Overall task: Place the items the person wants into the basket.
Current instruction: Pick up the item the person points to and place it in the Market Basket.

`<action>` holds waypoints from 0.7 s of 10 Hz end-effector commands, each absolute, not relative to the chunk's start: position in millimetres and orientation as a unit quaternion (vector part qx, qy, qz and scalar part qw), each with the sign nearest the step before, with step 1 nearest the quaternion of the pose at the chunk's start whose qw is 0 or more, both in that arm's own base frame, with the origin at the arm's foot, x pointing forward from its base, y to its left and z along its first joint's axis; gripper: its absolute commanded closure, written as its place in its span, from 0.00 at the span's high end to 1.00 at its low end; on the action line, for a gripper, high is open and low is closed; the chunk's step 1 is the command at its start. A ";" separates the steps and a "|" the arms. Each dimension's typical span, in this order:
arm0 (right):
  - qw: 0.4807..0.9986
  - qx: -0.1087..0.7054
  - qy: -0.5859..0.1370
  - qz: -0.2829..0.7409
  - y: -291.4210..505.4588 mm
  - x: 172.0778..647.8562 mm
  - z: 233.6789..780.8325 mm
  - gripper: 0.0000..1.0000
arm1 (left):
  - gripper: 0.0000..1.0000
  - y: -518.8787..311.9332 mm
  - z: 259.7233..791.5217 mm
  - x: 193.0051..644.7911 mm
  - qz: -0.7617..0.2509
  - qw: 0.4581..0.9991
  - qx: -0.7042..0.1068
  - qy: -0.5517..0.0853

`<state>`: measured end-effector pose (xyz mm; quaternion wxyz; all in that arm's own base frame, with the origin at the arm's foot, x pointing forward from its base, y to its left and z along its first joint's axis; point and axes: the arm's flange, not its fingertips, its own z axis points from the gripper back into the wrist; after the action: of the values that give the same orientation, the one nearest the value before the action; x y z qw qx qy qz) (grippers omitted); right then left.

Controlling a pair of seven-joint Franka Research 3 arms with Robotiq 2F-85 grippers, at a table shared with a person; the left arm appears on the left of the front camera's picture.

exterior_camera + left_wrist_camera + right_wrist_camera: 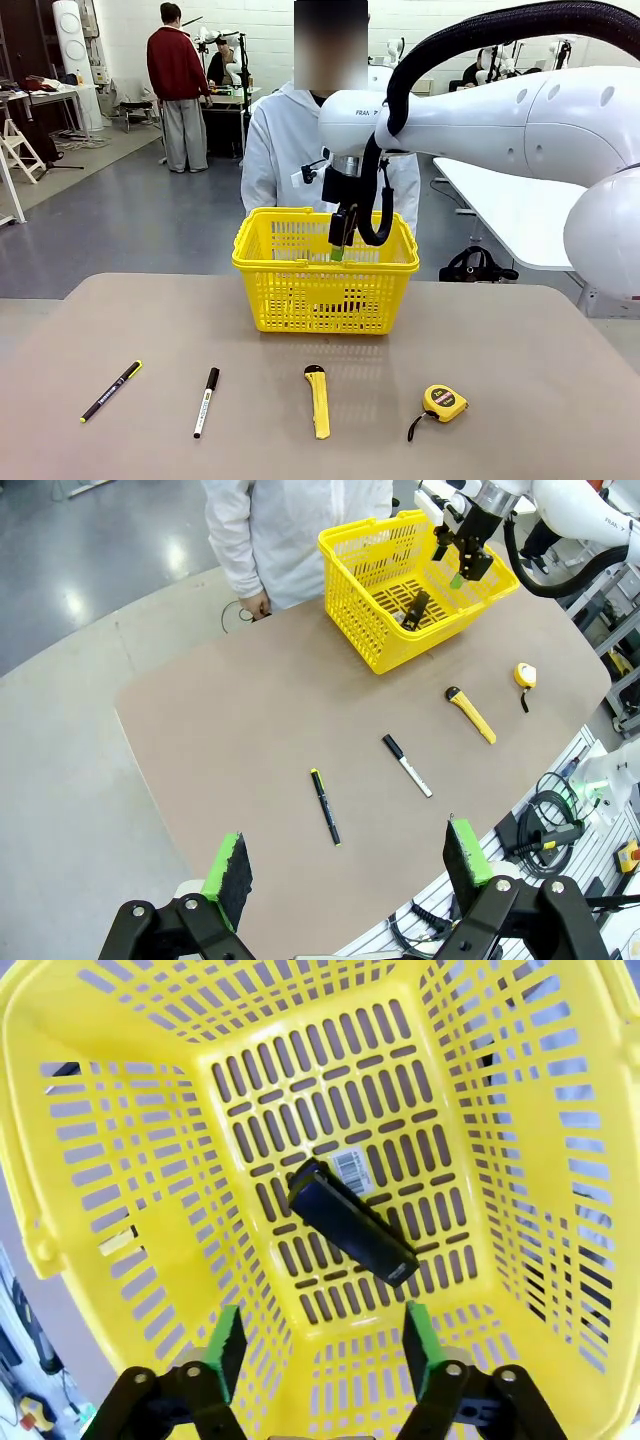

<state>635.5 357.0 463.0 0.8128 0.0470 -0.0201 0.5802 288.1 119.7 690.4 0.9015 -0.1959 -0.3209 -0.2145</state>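
1. Hanging over the yellow basket (300, 300) at the far middle of the table (540, 380), the right gripper (325, 1340) has its green-padded fingers apart with nothing between them. A black oblong thing (352, 1222) lies loose on the basket's floor below it.
2. The left gripper (350, 865) sits high over the robot's own edge of the table. Its jaws are spread wide and empty, looking down on the whole spread.
3. The two pens lie flat on the bare table on the robot's left side, well apart from the basket. The black pen (111, 391) is farthest left, and the white marker (206, 402) is beside it, toward the middle.
4. The yellow knife (318, 400) and the tape measure (443, 403) lie farther right.
5. What matters for the next move, as I judge it, is that both pens lie nearer the left arm. The right gripper would have to come back over the basket rim and reach across the knife.
6. The black pen slants from near-left to far-right, while the marker points almost straight toward the person (280, 150). In the left wrist view the two fingers line up roughly across both barrels, so little wrist turn seems needed.
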 end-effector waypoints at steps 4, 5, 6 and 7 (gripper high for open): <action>0.825 0.030 -0.008 0.565 358.6 642.6 483.0 1.00 | 1.00 121.2 690.8 288.1 -0.222 0.898 -0.201 -0.320; 0.845 0.008 -0.010 0.534 345.2 626.5 520.8 1.00 | 1.00 121.2 690.8 288.1 -0.222 0.898 -0.201 -0.320; 0.866 -0.020 -0.033 0.498 319.2 600.0 571.5 1.00 | 1.00 121.2 690.8 288.1 -0.222 0.898 -0.201 -0.320; 0.889 -0.047 -0.048 0.453 283.3 568.9 617.8 1.00 | 1.00 121.2 690.8 288.1 -0.222 0.898 -0.201 -0.320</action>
<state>609.4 315.9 580.0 0.8637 0.0005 -0.0502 0.5016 288.1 119.9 690.4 0.9015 -0.1959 -0.3209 -0.2144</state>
